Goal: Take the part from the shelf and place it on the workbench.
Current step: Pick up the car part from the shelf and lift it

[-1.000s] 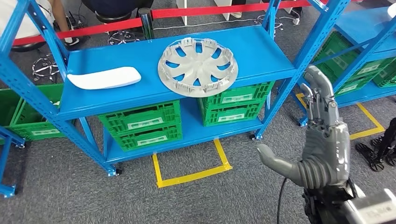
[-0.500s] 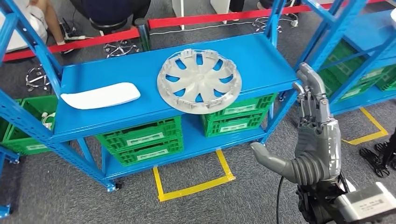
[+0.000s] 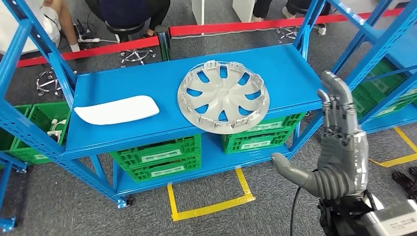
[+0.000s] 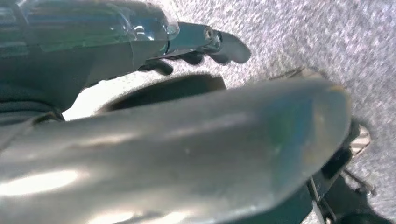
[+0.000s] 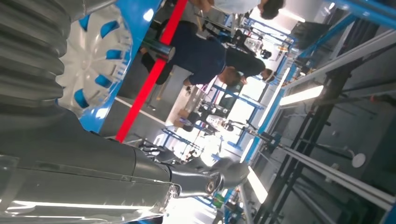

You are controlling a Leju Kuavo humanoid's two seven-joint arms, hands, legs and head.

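Part: we see the silver wheel cover (image 3: 223,96) lying flat on the blue shelf (image 3: 123,83), overhanging its front edge.
Right hand (image 3: 337,147): raised beside the shelf's right post, fingers straight and apart, empty.
Left hand (image 4: 177,154): lowered over the floor, empty.
Beside it: a white panel (image 3: 117,109) to the left.

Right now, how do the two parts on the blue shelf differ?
The wheel cover is round, silver-grey and spoked with openings; the white panel is long, flat and solid. The wheel cover overhangs the front edge; the white panel lies fully on. Both rest on the top shelf, untouched.
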